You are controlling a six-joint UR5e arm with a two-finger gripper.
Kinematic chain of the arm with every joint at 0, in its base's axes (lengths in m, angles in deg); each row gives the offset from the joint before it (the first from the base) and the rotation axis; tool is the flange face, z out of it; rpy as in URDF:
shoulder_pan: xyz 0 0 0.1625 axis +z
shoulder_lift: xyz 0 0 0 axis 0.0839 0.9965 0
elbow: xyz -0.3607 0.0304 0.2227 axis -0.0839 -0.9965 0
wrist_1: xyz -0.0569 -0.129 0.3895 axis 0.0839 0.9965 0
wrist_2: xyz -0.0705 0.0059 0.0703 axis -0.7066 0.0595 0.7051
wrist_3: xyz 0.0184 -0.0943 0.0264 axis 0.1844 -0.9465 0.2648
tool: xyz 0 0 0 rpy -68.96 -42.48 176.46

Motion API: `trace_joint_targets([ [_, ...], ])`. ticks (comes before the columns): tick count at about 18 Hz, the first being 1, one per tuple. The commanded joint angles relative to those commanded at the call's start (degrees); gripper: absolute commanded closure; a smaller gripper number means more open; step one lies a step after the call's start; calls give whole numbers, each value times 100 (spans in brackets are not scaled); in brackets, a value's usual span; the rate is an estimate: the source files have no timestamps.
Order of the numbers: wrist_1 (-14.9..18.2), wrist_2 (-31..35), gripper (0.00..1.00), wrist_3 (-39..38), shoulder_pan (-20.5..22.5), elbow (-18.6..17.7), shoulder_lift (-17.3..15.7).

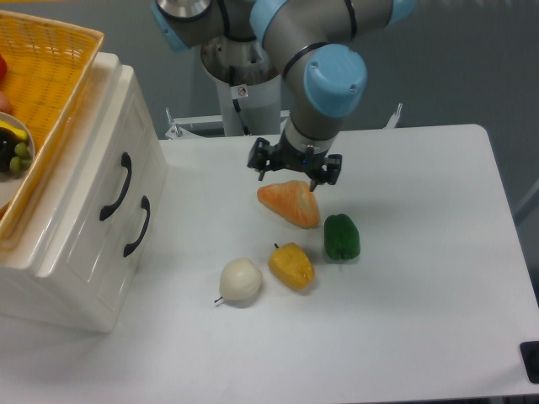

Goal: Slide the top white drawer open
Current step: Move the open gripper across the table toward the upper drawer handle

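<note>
The top white drawer (91,206) is the upper of two in the cream cabinet at the left, and its curved black handle (115,187) faces the table. It sits flush with the cabinet front, as does the lower drawer with its own handle (137,225). My gripper (294,167) hangs open over the table's middle back, fingers pointing down, nothing between them. It is well to the right of the cabinet and just above the back edge of an orange bread-like piece (290,203).
A yellow woven basket (46,59) with fruit and a bowl rests on top of the cabinet. A green pepper (341,237), a yellow pepper (290,265) and a white pear (240,280) lie on the table. The arm's base column (248,93) stands at the back.
</note>
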Motion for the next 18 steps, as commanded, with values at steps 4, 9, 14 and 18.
trace_joint_targets([
  [4, 9, -237, 0, -369, -193, 79, 0],
  [9, 0, -404, 0, -958, -624, 132, 0],
  [14, -9, -869, 0, -1275, -800, 184, -9],
  [18, -35, -949, 0, -1486, -1037, 193, 9],
])
